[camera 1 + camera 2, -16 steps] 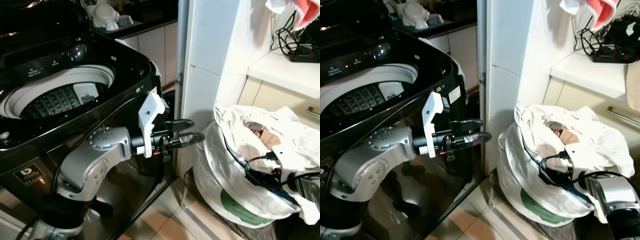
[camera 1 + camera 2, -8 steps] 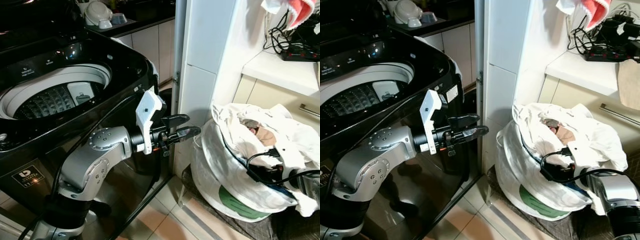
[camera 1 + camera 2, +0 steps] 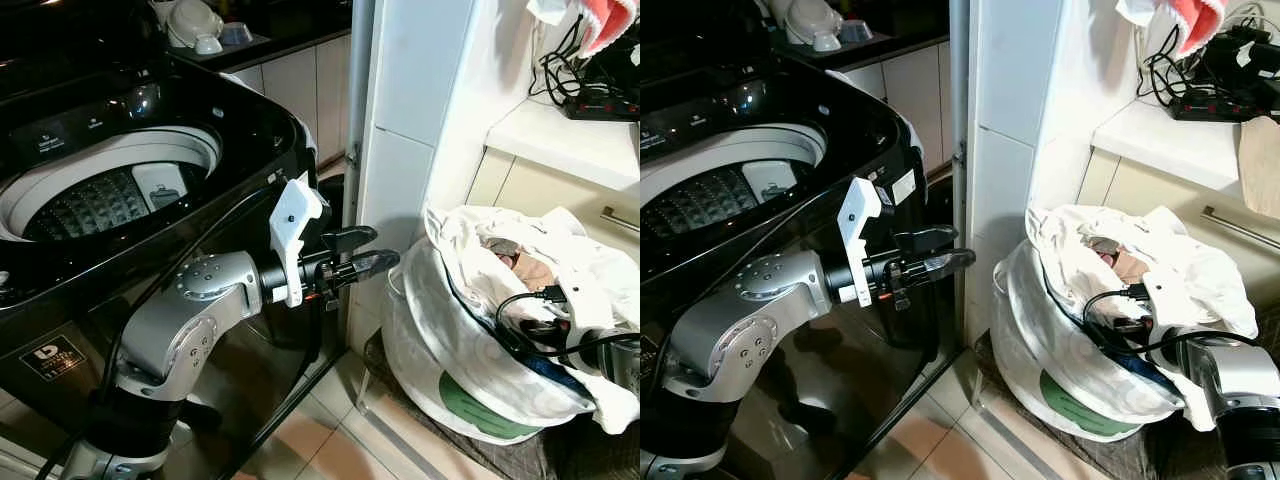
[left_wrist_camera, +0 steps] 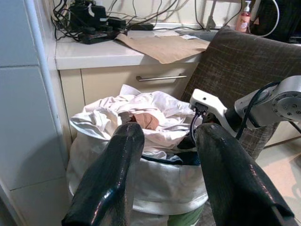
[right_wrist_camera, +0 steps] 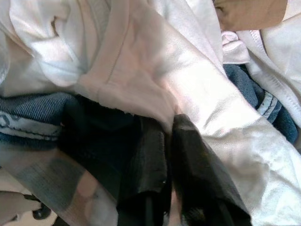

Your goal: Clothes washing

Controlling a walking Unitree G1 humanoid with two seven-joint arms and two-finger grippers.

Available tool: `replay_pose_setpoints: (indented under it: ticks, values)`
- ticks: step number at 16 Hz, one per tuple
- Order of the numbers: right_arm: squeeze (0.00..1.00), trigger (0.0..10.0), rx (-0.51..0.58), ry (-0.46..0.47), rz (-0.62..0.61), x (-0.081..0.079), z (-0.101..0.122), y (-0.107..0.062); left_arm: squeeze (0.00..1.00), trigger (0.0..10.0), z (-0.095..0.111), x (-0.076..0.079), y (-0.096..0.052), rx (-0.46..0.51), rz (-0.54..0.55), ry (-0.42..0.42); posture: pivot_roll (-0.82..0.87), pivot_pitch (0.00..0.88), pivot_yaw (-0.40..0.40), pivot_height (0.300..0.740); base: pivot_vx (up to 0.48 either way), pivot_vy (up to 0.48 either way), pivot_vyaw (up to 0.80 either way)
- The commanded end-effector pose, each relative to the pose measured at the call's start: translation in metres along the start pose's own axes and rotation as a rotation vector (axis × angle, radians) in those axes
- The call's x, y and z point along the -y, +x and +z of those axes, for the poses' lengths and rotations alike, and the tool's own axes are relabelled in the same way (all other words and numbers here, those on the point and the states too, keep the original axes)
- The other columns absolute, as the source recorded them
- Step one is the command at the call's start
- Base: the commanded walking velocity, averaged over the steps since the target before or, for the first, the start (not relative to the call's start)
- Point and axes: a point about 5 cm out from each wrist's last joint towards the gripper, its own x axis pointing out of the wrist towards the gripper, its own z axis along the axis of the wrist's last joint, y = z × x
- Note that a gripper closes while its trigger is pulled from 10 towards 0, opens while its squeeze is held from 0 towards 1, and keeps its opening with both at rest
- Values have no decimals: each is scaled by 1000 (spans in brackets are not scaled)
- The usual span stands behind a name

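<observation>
A white laundry bag (image 3: pixel 450 340) stands on a chair by the wall, heaped with white clothes (image 3: pixel 520 245) and some blue denim (image 5: pixel 28 127). My right gripper (image 5: pixel 167 127) is dug into the pile at the bag's near right side. Its fingers are pressed together on a fold of a white garment (image 5: pixel 141 80). My left gripper (image 3: pixel 360 252) hovers open and empty in front of the washing machine, pointing at the bag. The black top-loading washing machine (image 3: pixel 250 120) is on the left with its lid up and its drum (image 3: pixel 100 200) exposed.
A white wall column (image 3: pixel 400 120) stands between machine and bag. Behind the bag are a cabinet and a counter (image 3: pixel 570 140) holding a power strip and cables (image 3: pixel 600 100). A dark fabric chair (image 4: pixel 244 61) is under the bag. Dishes (image 3: pixel 195 25) sit far back. Tiled floor (image 3: pixel 320 440) lies below.
The view has shifted slightly. My right wrist has turned a little in the clothes in the bag. The left gripper holds about the same pose, still open.
</observation>
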Motion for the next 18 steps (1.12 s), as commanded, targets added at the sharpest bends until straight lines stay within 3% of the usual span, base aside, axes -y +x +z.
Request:
replay_pose_setpoints:
  ticks: [1,5,8,9,11,14,18]
  values:
    - [0,0,31,30,16,1,5,-1,0,10000,4,-4,0,6,16,13,-77,0,36,740,0,0,0]
    - [0,0,141,91,66,1,24,-12,0,10000,8,-8,-1,32,56,8,-77,0,39,740,0,0,0]
    - [0,0,512,127,265,-9,87,-58,0,10000,23,-23,0,99,188,102,-87,0,42,740,0,0,0]
    - [0,0,580,114,309,-13,101,-69,0,10000,27,-24,2,122,200,129,-92,0,41,740,0,0,0]
    - [0,0,804,40,503,-41,146,-110,0,10000,46,-23,11,231,214,189,-97,0,39,740,0,0,0]
    - [0,0,1024,-40,799,-88,179,-153,0,10000,66,-22,27,369,221,141,-95,0,22,740,0,0,0]
    - [0,0,1109,-20,951,-109,194,-173,0,10000,74,-11,44,453,133,19,-99,0,14,740,0,0,0]
